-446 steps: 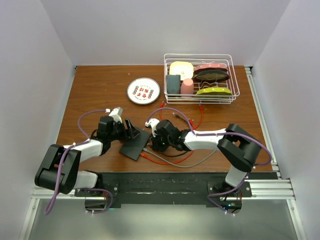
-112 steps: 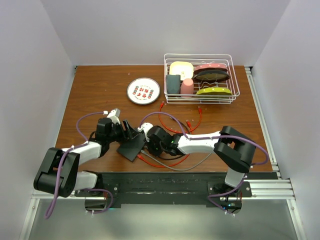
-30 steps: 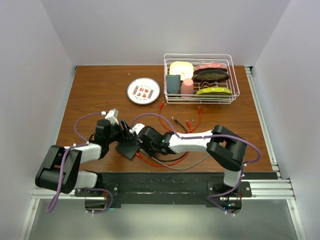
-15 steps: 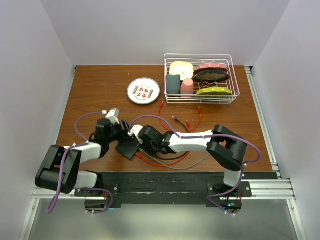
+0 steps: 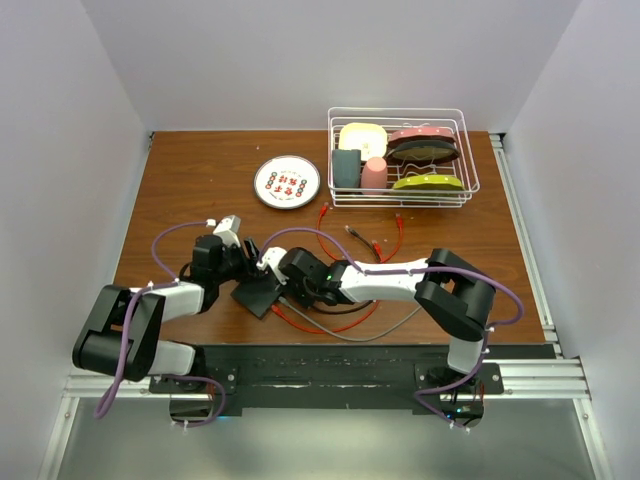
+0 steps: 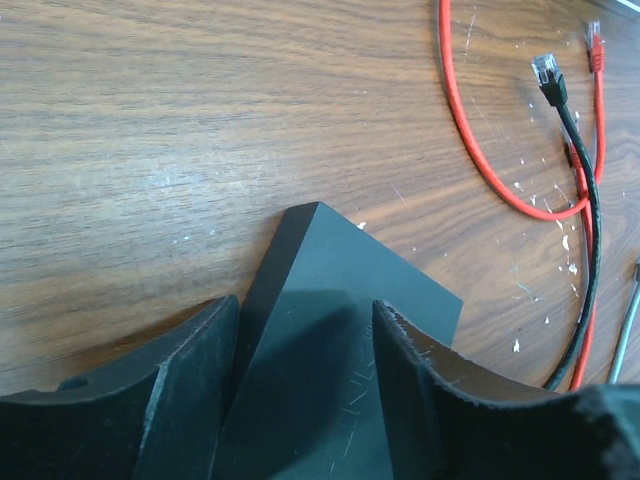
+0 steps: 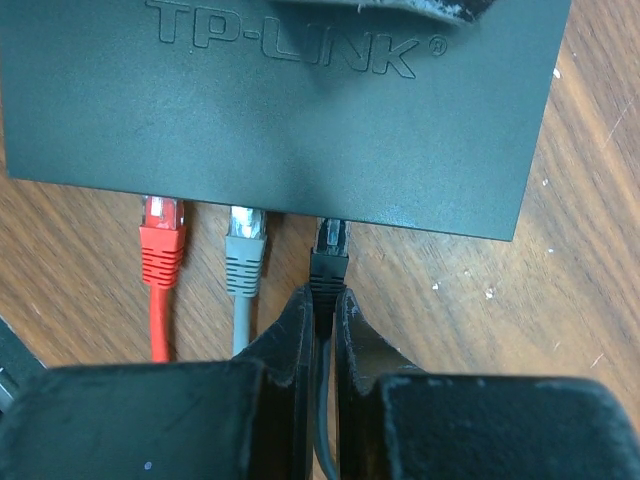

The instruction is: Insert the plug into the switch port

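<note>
Switch lies flat on the surface, near its front edge. Right pincer is pinched tight on the black plug at its boot. The plug's nose is at the port beside the grey plug and red plug; can't tell if it's fully seated. Left pincer is half open, astride a switch corner, bracing. The plug looks small and hard with a brittle clip on limp cable, so hold the boot. The switch is probably light and slides.
</note>
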Motion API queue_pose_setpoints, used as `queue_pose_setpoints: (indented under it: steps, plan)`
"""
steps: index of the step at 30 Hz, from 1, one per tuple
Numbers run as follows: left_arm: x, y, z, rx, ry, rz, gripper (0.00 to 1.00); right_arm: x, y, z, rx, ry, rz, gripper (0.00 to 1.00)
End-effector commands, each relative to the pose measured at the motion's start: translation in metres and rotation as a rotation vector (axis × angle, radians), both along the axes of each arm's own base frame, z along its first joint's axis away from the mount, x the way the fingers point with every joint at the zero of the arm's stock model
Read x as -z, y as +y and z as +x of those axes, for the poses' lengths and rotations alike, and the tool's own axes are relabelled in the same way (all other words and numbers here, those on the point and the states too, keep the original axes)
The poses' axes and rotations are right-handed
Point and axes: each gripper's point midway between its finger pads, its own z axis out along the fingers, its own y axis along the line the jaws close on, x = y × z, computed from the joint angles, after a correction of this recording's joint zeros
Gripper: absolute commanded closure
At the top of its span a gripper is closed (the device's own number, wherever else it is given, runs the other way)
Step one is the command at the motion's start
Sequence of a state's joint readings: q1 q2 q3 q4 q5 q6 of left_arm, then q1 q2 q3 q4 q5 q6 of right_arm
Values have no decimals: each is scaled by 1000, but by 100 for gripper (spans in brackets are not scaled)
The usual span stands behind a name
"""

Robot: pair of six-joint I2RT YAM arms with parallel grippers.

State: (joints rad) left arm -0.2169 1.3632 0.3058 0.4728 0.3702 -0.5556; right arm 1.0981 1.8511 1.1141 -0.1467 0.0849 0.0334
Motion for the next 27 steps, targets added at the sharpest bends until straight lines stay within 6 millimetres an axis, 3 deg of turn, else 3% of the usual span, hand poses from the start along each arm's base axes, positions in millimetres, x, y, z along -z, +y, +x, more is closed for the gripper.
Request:
queue_pose_setpoints:
  steps: [1, 5, 12, 17, 27]
  plan:
    - [17, -20, -39, 119, 157, -61, 42, -68, 57, 34, 35, -116, 272, 100]
    - [21, -19, -44, 117, 181, -67, 45, -67, 59, 33, 86, -90, 300, 100]
    - [27, -20, -55, 107, 214, -97, 48, -84, 69, 35, 116, -86, 388, 100]
    - [29, -23, -61, 116, 231, -113, 61, -98, 80, 43, 107, -115, 413, 100]
    - [35, -35, -77, 146, 279, -117, 71, -127, 108, 57, 102, -153, 504, 100]
